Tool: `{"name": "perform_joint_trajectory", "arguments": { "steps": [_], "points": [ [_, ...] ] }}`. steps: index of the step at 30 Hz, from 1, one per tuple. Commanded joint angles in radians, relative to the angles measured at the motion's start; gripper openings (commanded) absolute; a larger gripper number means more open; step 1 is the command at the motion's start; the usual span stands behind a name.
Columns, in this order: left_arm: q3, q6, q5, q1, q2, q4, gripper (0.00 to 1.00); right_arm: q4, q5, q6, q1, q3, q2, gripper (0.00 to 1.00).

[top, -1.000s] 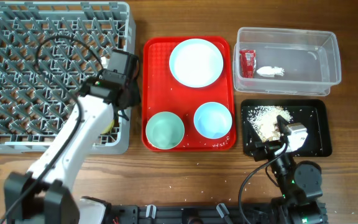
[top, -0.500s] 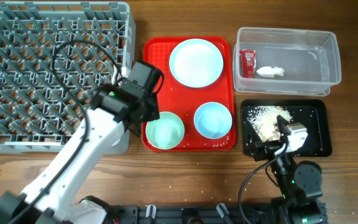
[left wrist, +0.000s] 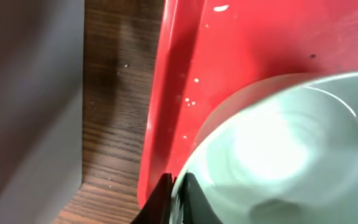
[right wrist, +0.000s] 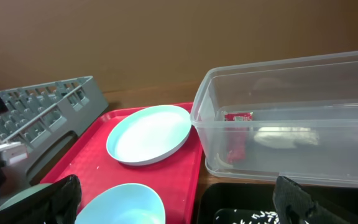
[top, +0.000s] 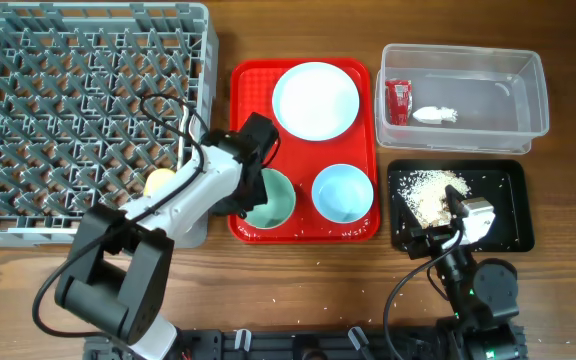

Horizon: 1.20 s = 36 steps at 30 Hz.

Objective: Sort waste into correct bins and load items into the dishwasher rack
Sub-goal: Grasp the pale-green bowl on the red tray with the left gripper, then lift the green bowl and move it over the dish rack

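One bowl matters now: the mint-green bowl (top: 280,205), upright on the red tray (top: 303,155) beside the rack (top: 68,100). Its mouth faces up, and being round it has no long axis. The left gripper (left wrist: 176,196) sits at its left rim; the jaws have clamped. It should lift level. The right gripper (right wrist: 179,196) rests spread, empty.

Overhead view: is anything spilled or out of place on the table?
Yes. Small white crumbs lie loose on the lower edge of the red tray and on the table in front of it, outside the black tray that holds the main pile.
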Motion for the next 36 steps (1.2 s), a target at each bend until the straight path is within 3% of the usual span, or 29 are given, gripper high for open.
{"name": "perform_joint_trajectory", "arguments": {
  "steps": [1,5,10,12,14,19,28,36],
  "points": [
    [0.003,-0.003,-0.053,-0.003,-0.005,-0.044,0.04,0.005,-0.013,0.009,-0.006,-0.002,-0.009,1.00],
    [0.172,-0.007,-0.235,-0.003,-0.121,-0.253,0.04,0.005,-0.013,0.009,-0.006,-0.002,-0.009,1.00],
    [0.340,-0.006,-0.380,-0.003,-0.274,-0.347,0.04,0.005,-0.013,0.009,-0.006,-0.002,-0.009,1.00],
    [0.341,-0.017,-0.700,-0.003,-0.307,-0.375,0.04,0.005,-0.013,0.009,-0.006,-0.002,-0.009,1.00],
    [0.340,-0.122,-0.973,-0.003,-0.294,-0.398,0.04,0.005,-0.013,0.009,-0.006,-0.002,-0.009,1.00],
    [0.340,-0.144,-1.250,0.062,-0.130,-0.329,0.04,0.005,-0.013,0.009,-0.006,-0.002,-0.009,1.00],
    [0.340,-0.137,-1.284,0.142,0.194,-0.231,0.04,0.005,-0.013,0.009,-0.006,-0.002,-0.009,1.00],
    [0.341,-0.107,-1.337,0.146,0.224,-0.238,0.04,0.005,-0.013,0.009,-0.006,-0.002,-0.009,1.00]
  ]
}}
